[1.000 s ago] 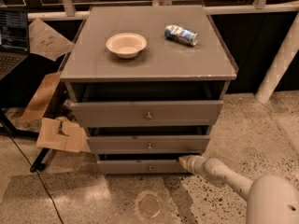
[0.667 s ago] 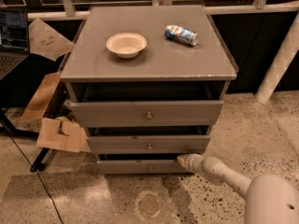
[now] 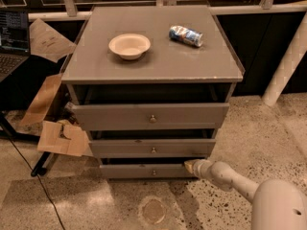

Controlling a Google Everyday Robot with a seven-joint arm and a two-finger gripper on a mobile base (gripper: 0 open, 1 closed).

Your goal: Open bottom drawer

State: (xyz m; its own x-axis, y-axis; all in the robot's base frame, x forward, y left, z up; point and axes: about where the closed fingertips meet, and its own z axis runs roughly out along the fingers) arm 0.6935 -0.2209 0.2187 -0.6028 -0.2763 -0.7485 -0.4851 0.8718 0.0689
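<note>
Reaching in from the lower right, the white arm [image 3: 230, 178] has the gripper [image 3: 190, 166] at the right end of the bottom drawer [image 3: 129, 171], by its upper corner; whether the claw is clenched or released cannot be told. That drawer sits lowest in the grey cabinet [image 3: 192, 66], just above the floor, its small knob [image 3: 154, 172] at centre, beneath the middle drawer [image 3: 120, 148] and top drawer [image 3: 110, 116]. A bowl [image 3: 129, 45] and a can [image 3: 185, 36] on its side rest apart on the cabinet top
</note>
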